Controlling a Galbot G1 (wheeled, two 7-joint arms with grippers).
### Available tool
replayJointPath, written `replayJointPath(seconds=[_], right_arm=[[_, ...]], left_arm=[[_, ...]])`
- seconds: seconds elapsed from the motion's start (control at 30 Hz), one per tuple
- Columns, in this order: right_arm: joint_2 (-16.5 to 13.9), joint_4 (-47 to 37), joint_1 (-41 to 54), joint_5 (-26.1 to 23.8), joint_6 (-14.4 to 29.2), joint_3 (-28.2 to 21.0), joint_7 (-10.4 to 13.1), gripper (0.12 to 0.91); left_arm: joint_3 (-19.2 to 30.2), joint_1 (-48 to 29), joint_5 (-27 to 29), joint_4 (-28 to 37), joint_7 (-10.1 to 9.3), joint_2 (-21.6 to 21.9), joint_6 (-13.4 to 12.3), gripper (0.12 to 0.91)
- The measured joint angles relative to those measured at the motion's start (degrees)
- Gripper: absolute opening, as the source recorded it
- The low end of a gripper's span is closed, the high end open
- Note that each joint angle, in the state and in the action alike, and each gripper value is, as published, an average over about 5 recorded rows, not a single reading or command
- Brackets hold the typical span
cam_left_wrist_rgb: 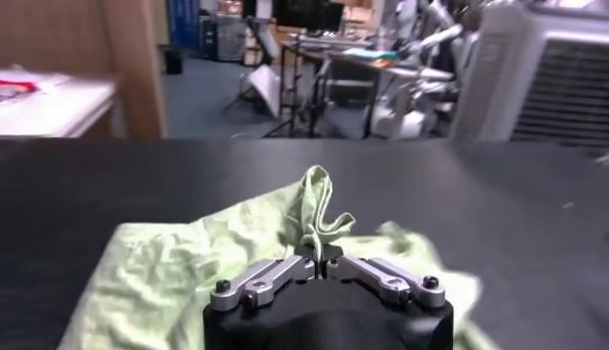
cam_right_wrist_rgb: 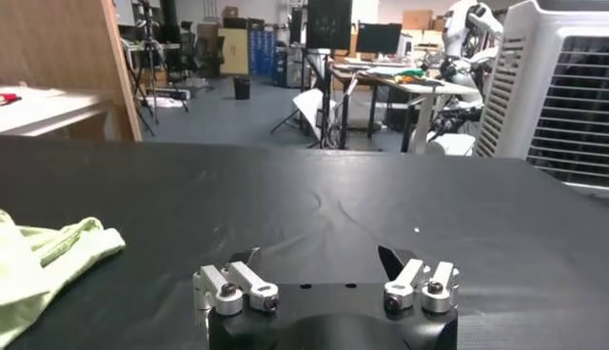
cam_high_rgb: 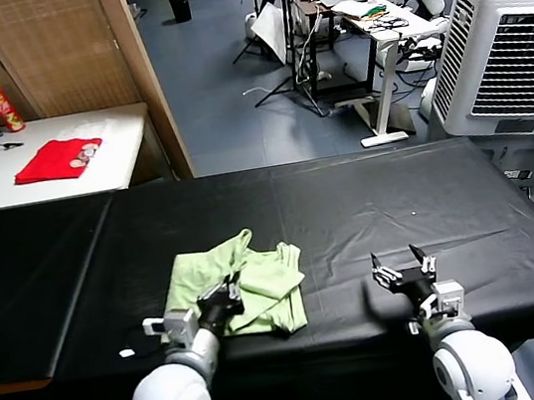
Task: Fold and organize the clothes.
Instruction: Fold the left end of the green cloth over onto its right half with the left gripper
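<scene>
The clothes, a pale light-green shirt (cam_high_rgb: pixel 249 283), lie crumpled and partly folded on the black table (cam_high_rgb: pixel 347 198), left of centre near the front edge. My left gripper (cam_high_rgb: pixel 228 291) is raised over the middle of the shirt, shut on a pinch of its fabric. In the left wrist view that gripper (cam_left_wrist_rgb: pixel 320 262) has its jaws together, with a twisted fold of the green shirt (cam_left_wrist_rgb: pixel 319 204) rising from between them. My right gripper (cam_high_rgb: pixel 404 268) stands open over bare table to the right, apart from the shirt. Nothing is between the fingers of that gripper (cam_right_wrist_rgb: pixel 319 257); the shirt's edge (cam_right_wrist_rgb: pixel 48 252) lies off to one side.
A white side table (cam_high_rgb: pixel 2 174) at the back left carries a red garment (cam_high_rgb: pixel 55 159) and a snack can (cam_high_rgb: pixel 2 107). A large white air cooler (cam_high_rgb: pixel 515 42) stands at the right. A wooden partition (cam_high_rgb: pixel 142 68) rises behind the table.
</scene>
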Motion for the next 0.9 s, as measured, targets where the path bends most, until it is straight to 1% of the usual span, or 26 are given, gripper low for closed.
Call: replayJointPath(seconds=[0.17,0.3,0.47,0.73,0.77,0.83,0.87,0.9], right_arm=[[-0.03,-0.40,0.33,-0.15,0.00,-0.58,0.00,0.798],[0.02,-0.51,0.32,-0.42,0.02,-1.12,-0.02,0.798],[0.04,-0.63,0.41,-0.94,0.10,-1.99,-0.09,0.798],[-0.22,-0.82,1.26,-1.05,0.43,-3.37,-0.81,0.798],[-0.28,-0.85,1.35,-1.04,0.54,-3.54,-0.97,0.798],[-0.41,-0.97,1.52,-0.97,0.75,-3.84,-1.29,0.798],[-0.48,-1.05,1.64,-0.92,0.86,-4.01,-1.43,0.798],[-0.54,-1.12,1.76,-0.85,0.96,-4.21,-1.57,0.798]], left_arm=[[2.14,0.42,0.90,0.08,-0.11,-1.86,-0.05,0.147],[3.40,0.26,2.76,1.12,0.01,-3.78,-0.89,0.147],[3.70,-0.52,4.50,3.03,0.15,-6.12,-2.08,0.147],[3.81,-0.74,5.05,5.26,0.22,-8.58,-2.74,0.155],[3.79,-0.65,5.06,5.38,0.28,-8.70,-2.89,0.174],[3.72,-0.52,4.88,5.50,0.48,-8.85,-3.16,0.247],[3.68,-0.48,4.67,5.50,0.56,-8.92,-3.21,0.296],[3.62,-0.45,4.31,5.44,0.60,-9.01,-3.20,0.362]])
